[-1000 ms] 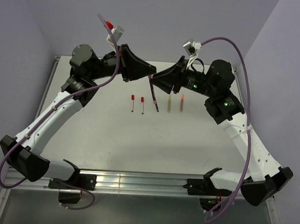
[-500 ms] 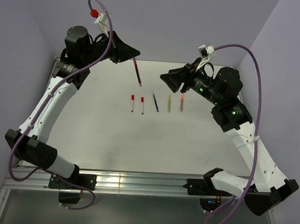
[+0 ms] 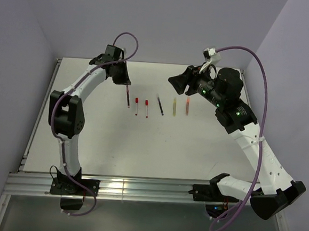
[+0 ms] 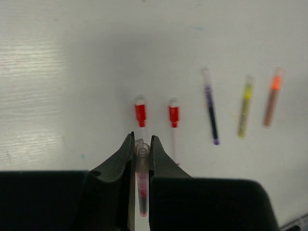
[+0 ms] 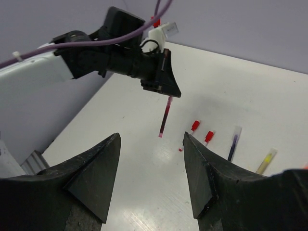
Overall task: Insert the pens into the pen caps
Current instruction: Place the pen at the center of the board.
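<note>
Right gripper [image 5: 150, 138] has spread, so left gripper [image 4: 142, 140] alone pinches the dark red pen [image 4: 141, 185] beside the red-capped pens [image 3: 136, 107] for placing.

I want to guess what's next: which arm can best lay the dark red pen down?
Left. The left gripper is shut on the thin dark red pen; the right gripper is open, empty.

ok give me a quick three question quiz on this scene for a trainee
1. True or false: the right gripper is shut on a pen.
2. How many pens lie flat on the table?
3. The left gripper holds: A nothing, B a dark red pen, C a screwdriver.
Key: 1 false, its jaws stand open and empty; 2 five; 3 B.
</note>
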Robot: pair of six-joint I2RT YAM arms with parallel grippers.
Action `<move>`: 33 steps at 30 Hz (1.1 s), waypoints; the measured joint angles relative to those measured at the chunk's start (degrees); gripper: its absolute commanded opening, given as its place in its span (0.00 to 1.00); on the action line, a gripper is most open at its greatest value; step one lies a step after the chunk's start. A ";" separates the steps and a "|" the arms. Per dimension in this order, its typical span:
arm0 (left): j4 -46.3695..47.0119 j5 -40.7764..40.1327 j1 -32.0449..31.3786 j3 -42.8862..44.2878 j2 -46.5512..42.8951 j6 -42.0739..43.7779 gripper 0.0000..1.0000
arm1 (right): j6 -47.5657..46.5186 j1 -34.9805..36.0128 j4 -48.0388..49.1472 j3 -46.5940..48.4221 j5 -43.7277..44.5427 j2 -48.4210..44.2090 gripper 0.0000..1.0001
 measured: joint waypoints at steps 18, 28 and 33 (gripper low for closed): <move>-5.46 -10.45 -0.70 4.61 12.85 1.84 0.16 | -0.22 0.00 -0.66 0.02 0.26 1.64 0.63; -6.10 -13.14 -1.18 5.03 15.52 1.66 0.38 | -0.26 0.00 -0.81 0.02 0.24 1.79 0.63; -6.12 -13.25 -1.18 5.05 15.52 1.62 0.41 | -0.35 0.00 -0.92 0.02 0.24 1.97 0.63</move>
